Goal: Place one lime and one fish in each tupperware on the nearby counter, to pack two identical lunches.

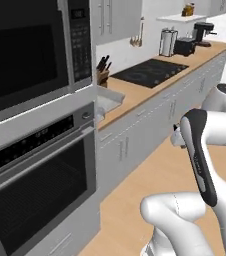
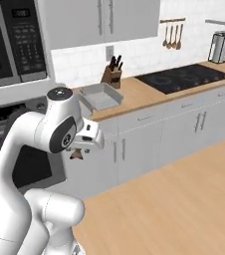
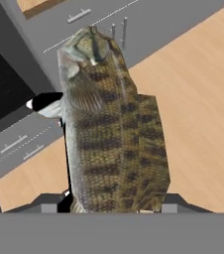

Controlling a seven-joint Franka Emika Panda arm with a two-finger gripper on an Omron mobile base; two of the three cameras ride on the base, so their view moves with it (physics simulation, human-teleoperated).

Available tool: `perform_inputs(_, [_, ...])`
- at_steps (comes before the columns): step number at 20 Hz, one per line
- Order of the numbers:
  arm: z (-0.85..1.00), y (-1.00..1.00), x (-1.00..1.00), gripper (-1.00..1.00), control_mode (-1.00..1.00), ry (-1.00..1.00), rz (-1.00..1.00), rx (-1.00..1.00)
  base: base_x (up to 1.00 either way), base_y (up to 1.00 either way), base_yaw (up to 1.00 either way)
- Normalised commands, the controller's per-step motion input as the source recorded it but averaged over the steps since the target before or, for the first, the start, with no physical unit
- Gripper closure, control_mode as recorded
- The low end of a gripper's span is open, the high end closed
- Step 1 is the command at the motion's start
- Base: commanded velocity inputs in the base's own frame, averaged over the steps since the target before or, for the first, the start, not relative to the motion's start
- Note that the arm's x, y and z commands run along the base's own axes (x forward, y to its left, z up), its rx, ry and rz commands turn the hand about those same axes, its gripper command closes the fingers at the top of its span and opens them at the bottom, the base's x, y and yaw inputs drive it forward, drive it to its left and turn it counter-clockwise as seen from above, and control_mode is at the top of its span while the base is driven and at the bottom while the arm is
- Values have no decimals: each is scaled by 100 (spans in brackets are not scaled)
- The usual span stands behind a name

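A brown-olive fish [image 3: 115,129] is being held between the partly closed jaws of the gripper [image 3: 115,202], above the wood floor [image 3: 198,89] before white cabinets [image 2: 139,144].

text: none legible | microwave control panel [image 1: 79,37], 12 o'clock in left base view: display and buttons too blurred to read | oven panel [image 1: 32,140], 9 o'clock: marks unreadable
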Motion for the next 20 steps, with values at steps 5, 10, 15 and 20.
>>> perform_inputs(5, [0, 0, 0, 100, 100, 0, 0, 0, 100, -7, 46])
perform_inputs(10, [0, 0, 0, 100, 100, 0, 0, 0, 79, -56, 53])
perform_inputs(15, [0, 0, 0, 100, 100, 0, 0, 0, 49, -75, 65])
perform_inputs(20, [0, 0, 0, 100, 100, 0, 0, 0, 82, -49, 70])
